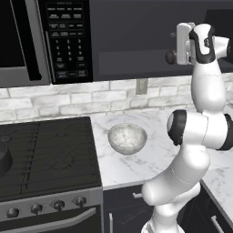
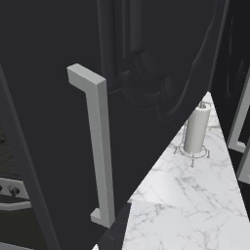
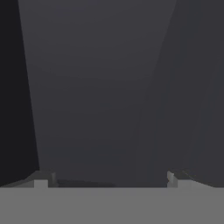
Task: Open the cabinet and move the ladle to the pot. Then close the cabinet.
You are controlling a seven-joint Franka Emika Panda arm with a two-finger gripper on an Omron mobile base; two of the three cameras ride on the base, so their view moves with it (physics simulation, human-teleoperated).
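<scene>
- A white robot arm reaches up toward the dark wall cabinet (image 1: 150, 36), right of the microwave (image 1: 45, 41).
- In the right base view, the cabinet door swings very close to the camera, its silver bar handle (image 2: 97, 146) upright; the cabinet looks open.
- The gripper (image 3: 109, 179) has its jaws spread wide, grasping nothing, facing dark panelling.
- The pot (image 1: 3, 159) sits at the stove's left edge.
- Moving the ladle and closing the cabinet seem left to do.

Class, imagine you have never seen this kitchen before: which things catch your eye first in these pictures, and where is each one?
The white robot arm dominates the right of the left base view, reaching up to the dark cabinet beside the black microwave. In the right base view the cabinet's long silver handle looms close. A pale speckled bowl sits on the marble counter right of the stove.
</scene>
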